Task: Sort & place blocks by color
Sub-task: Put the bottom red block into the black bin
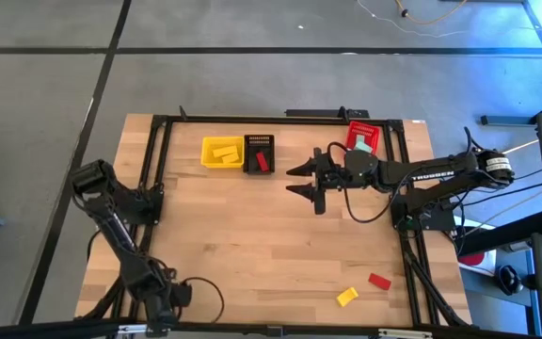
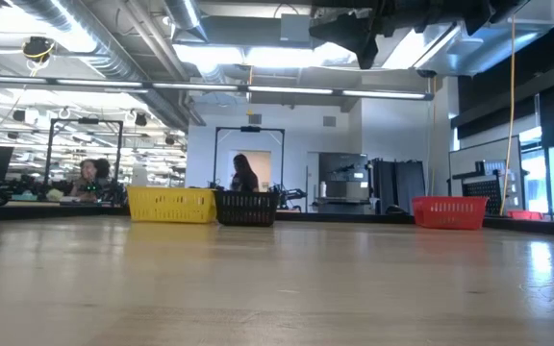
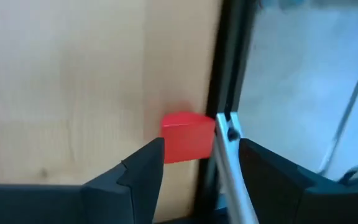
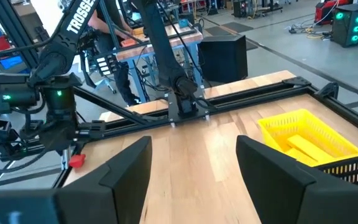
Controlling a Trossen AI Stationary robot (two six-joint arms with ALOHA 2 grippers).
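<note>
The right hand [image 1: 301, 182] hangs above the middle of the worktop [image 1: 252, 245], just beside the black basket [image 1: 259, 153], with its fingers [image 4: 120, 168] spread apart and nothing between them. In the right wrist view the yellow basket [image 4: 306, 140] lies ahead of this hand with yellow blocks [image 4: 303, 146] resting inside it. A red block [image 1: 261, 162] sits in the black basket, and the red basket [image 1: 362, 138] stands at the far edge near the right arm. Two more pieces, a yellow block [image 1: 347, 297] and a red block [image 1: 379, 281], lie side by side near the front right corner, well apart from the right hand. The left hand [image 3: 194, 168] is low at the left edge of the worktop, its fingers [image 3: 145, 168] parted and empty, with a small red block [image 3: 187, 137] lying just ahead of them against the dark frame rail [image 3: 225, 81].
</note>
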